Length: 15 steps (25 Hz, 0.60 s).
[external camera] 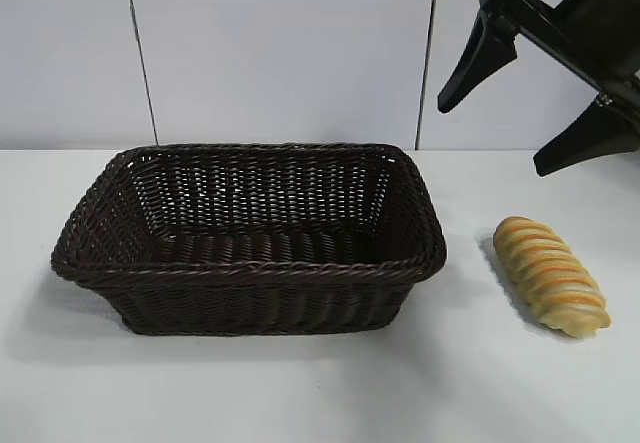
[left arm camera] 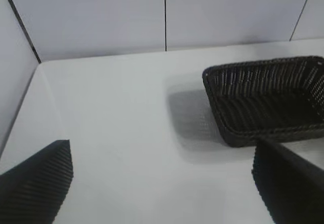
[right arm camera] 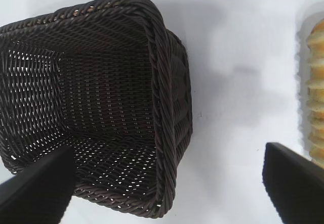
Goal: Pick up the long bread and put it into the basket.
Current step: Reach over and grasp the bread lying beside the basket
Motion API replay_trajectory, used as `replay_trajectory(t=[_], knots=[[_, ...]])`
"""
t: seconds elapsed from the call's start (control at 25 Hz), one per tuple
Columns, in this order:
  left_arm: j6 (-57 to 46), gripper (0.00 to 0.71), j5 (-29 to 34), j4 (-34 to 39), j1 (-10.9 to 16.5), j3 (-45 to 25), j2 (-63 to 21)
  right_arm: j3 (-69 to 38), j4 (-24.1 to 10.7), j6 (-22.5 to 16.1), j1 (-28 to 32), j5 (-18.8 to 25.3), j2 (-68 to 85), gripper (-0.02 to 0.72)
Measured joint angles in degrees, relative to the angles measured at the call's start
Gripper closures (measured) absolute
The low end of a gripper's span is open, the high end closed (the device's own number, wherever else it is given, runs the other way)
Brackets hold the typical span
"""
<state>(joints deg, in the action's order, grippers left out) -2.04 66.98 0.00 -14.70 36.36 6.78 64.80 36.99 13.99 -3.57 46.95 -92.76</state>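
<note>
Table carries the basket, empty at centre, with the long bread lying on bare surface just beside its right end, long axis running from the back toward the camera and slightly rightward. Right gripper hangs above and behind the loaf with fingers spread wide and holding nothing, making it clearly the nearer arm. Left gripper, likewise spread and empty, sits well off beyond the basket's far end.

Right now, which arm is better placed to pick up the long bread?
The right arm. The right gripper hangs open above the long bread, which lies on the table right of the basket. The left gripper is open beyond the basket's far side.
</note>
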Motion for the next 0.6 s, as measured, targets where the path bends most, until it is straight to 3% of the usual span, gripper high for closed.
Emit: replay_trajectory(t=[0.2, 0.6], knots=[[-0.19, 0.014, -1.01, -0.66, 0.0, -8.12, 0.0, 0.0, -0.07, 0.19, 0.0, 0.0, 0.0, 0.009], [0.22, 0.014, -2.37, -0.82, 0.0, -8.56, -0.34, 0.0, -0.07, 0.2, 0.0, -0.17, 0.0, 0.009]])
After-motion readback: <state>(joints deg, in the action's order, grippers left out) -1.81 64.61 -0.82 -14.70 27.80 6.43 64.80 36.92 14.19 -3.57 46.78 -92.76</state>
